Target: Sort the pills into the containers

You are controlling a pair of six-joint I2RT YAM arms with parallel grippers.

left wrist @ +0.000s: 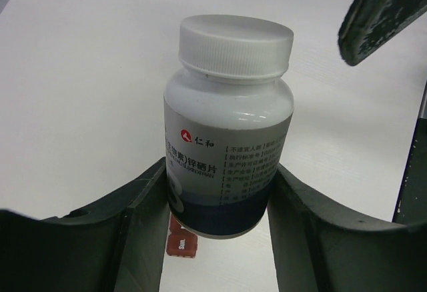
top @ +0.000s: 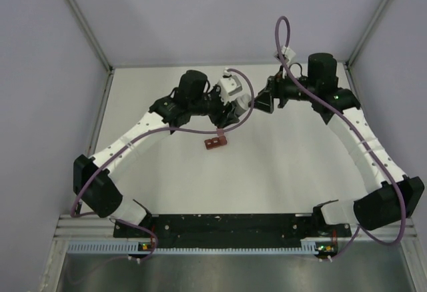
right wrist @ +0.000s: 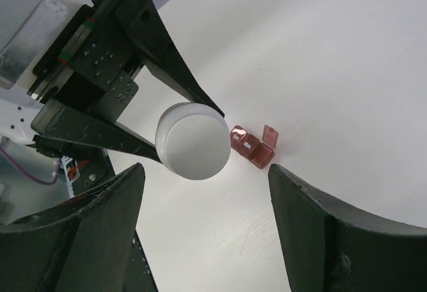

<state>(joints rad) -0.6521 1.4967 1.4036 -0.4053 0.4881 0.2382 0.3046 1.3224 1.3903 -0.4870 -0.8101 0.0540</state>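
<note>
My left gripper (top: 233,109) is shut on a white pill bottle (left wrist: 227,152) with a white screw cap (left wrist: 235,42), held above the table. In the right wrist view the cap (right wrist: 193,140) faces the camera between the left gripper's fingers (right wrist: 167,59). My right gripper (top: 261,103) is open and empty, its jaws wide apart, just short of the cap. The red-brown strip of containers (top: 215,143) lies on the table below the bottle. It also shows in the left wrist view (left wrist: 181,242) and the right wrist view (right wrist: 255,147), with one lid open. No loose pills show.
The white table (top: 267,185) is walled by grey panels on the left, back and right. A purple cable (top: 233,122) loops from the left arm over the area near the strip. The right gripper's fingers (left wrist: 380,12) show at the top of the left wrist view.
</note>
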